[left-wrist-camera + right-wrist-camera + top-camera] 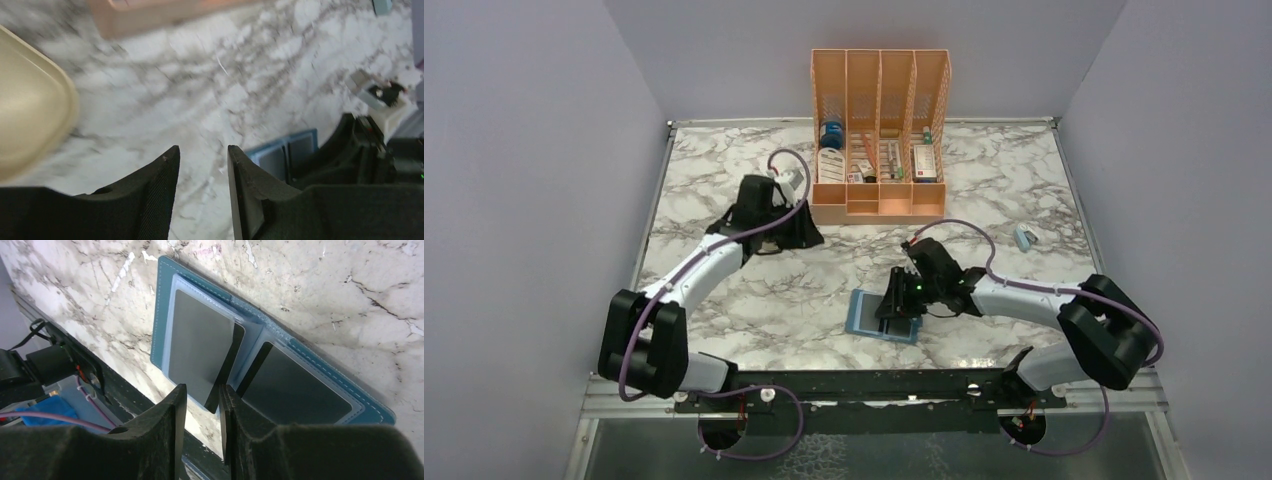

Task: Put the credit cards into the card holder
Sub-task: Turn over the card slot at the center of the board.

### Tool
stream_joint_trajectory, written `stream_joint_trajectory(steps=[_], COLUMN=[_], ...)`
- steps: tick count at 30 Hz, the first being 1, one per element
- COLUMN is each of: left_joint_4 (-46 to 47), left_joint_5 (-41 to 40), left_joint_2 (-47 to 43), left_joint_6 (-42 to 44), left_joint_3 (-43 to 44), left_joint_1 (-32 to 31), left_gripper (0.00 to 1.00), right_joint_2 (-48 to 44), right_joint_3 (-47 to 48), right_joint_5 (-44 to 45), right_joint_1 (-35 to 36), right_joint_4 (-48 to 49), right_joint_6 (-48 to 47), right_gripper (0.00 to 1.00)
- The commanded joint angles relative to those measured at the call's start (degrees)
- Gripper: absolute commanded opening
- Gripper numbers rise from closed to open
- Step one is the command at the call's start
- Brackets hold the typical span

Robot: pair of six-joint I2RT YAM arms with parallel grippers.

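The card holder [161, 305] lies open on the bench [724, 180] near its front edge. The right gripper [202, 392] has its jaws parted and empty above the fold. The left gripper [202, 150], jaws parted and empty, hangs beside a beige tray [30, 100]

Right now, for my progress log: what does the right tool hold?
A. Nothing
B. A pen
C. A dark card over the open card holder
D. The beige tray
A: the right tool is empty, its jaws parted, above the open card holder.
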Motion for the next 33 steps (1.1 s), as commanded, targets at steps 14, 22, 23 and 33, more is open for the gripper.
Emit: stream_joint_trajectory(steps=[14,22,23,33], left_joint_4=[32.6,34.2,34.4,36.2], left_joint_5=[5.8,3.3,3.4,2.8], left_joint_2=[-5.5,-0.7,-0.1,3.9], left_joint_6=[-35.6,-35.8,-35.9,-36.3], left_joint_3=[-27.8,-27.3,-27.3,-27.2], left_joint_1=[-19.0,-21.7,-22.0,-23.9], left_gripper=[0.47,0.47,0.47,0.47], right_joint_2=[5.1,5.1,5.1,4.8], right_joint_3=[-3.1,-3.5,-3.6,-4.4], right_joint_5=[4.5,4.2,4.2,3.6], right_joint_1=[1.2,1.3,1.3,1.2], right_joint_4=[6.2,6.7,6.7,7.7], right_joint_6=[-2.1,-2.1,-2.1,-1.8], right_gripper=[0.14,0.14,0.14,0.13])
